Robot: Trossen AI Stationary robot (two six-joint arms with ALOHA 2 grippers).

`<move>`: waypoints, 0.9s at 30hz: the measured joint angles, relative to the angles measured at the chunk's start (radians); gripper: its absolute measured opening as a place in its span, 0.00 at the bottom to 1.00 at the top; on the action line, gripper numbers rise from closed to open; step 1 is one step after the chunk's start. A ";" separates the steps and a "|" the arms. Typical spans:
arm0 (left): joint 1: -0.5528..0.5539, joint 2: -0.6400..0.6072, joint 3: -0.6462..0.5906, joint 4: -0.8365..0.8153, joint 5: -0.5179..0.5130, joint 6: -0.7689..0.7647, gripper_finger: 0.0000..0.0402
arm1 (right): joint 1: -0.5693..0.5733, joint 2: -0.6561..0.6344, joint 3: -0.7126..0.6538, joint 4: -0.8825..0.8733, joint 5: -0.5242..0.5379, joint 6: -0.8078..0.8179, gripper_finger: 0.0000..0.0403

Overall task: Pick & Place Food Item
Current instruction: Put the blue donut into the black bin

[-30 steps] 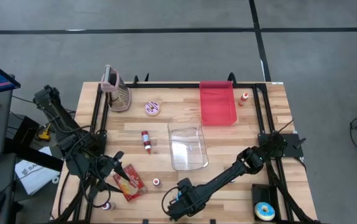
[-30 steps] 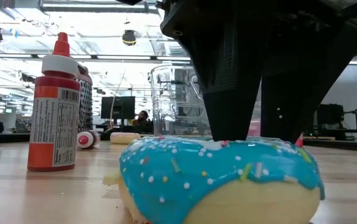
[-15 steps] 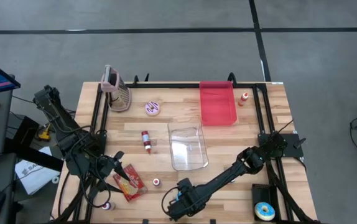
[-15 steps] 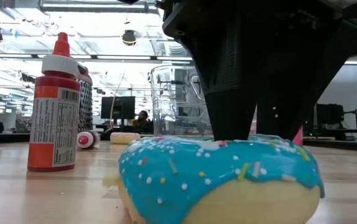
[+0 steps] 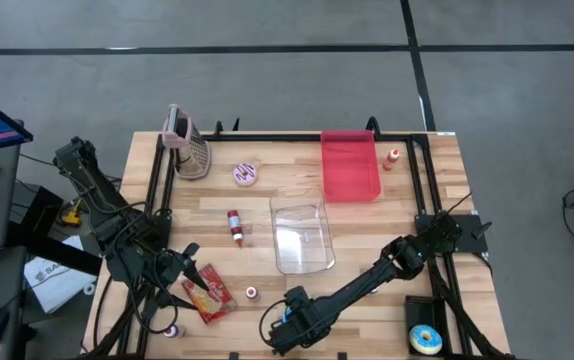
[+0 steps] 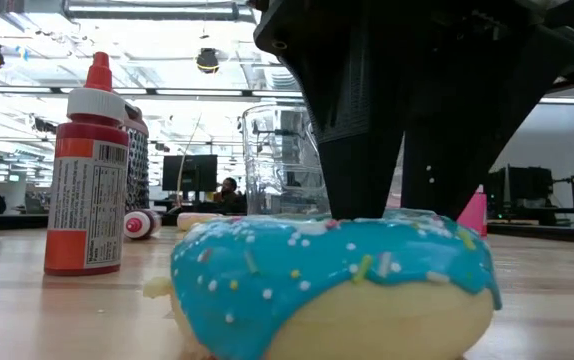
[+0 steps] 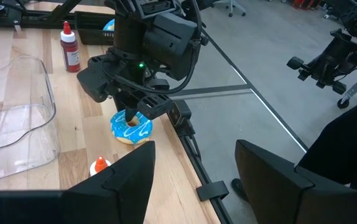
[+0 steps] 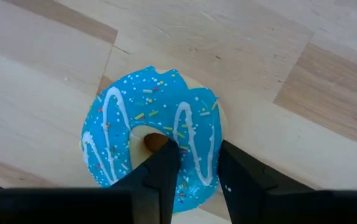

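You had a pale wooden table [image 5: 367,225] with a black frame, set on a grey floor crossed by dark lines; in the low view an open, brightly lit room with monitors lay behind it. A clear plastic tub [image 5: 302,236] sat at the centre of the high view, a red rectangular tray [image 5: 350,166] above and right of it, and a metal box grater [image 5: 189,148] at the upper left.

The right gripper [image 8: 193,167] was at the bottom centre of the high view, pinching one side of the ring of the blue-iced sprinkled doughnut [image 8: 152,138]: one finger in the hole, the other outside. The doughnut lay at the table's near edge; you could not tell whether it was touching the wood.

The left gripper [image 7: 194,163], lower left in the high view, stood wide with nothing between its fingers, just beside a red packet [image 5: 209,295].

A small red squeeze bottle [image 6: 87,172] stood at the low view's left. From above, the right arm hid nearly all of the doughnut.
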 joint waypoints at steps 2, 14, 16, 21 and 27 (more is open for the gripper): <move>0.000 0.000 0.000 0.000 0.000 0.000 0.54 | 0.000 0.000 0.000 0.000 0.006 0.003 0.24; 0.000 0.000 0.000 -0.002 0.000 0.008 0.54 | -0.013 0.000 0.103 -0.134 0.063 -0.007 0.20; 0.000 0.000 0.000 -0.003 0.000 0.008 0.54 | -0.013 -0.019 0.093 -0.155 0.063 -0.012 0.20; 0.000 0.000 0.000 -0.004 0.000 0.008 0.54 | -0.008 -0.076 0.093 -0.284 0.063 -0.013 0.20; 0.000 0.000 0.000 -0.004 0.000 0.029 0.54 | -0.005 -0.170 0.068 -0.351 0.114 -0.016 0.20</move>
